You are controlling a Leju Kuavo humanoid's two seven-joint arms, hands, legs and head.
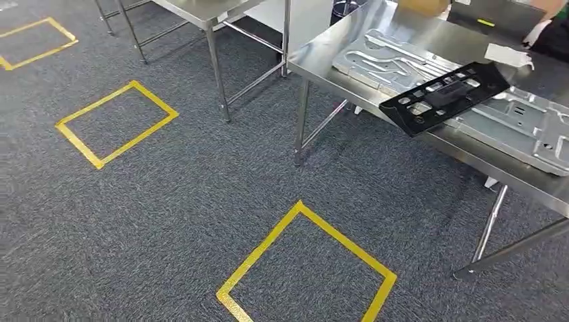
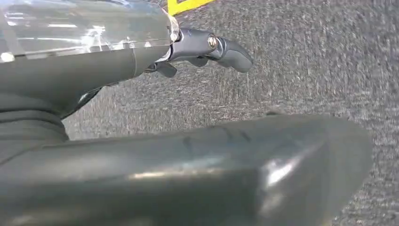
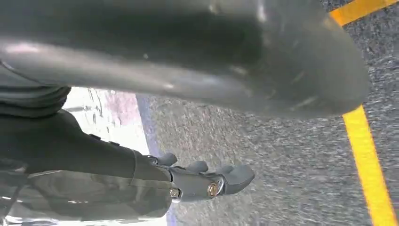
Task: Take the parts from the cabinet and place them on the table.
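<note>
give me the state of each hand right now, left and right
Left hand: holds nothing, fingers look apart, so open.
Right hand: holds nothing, fingers apart over the carpet, open.

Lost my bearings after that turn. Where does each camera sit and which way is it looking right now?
Head view: high on the body, looking forward and down at carpet, yellow squares and a steel table bearing a black part on metal panels.
Left wrist view: behind the left hand, facing the carpet.
Right wrist view: behind the right hand, facing the carpet.
Shared: all three show grey carpet and yellow tape.
</note>
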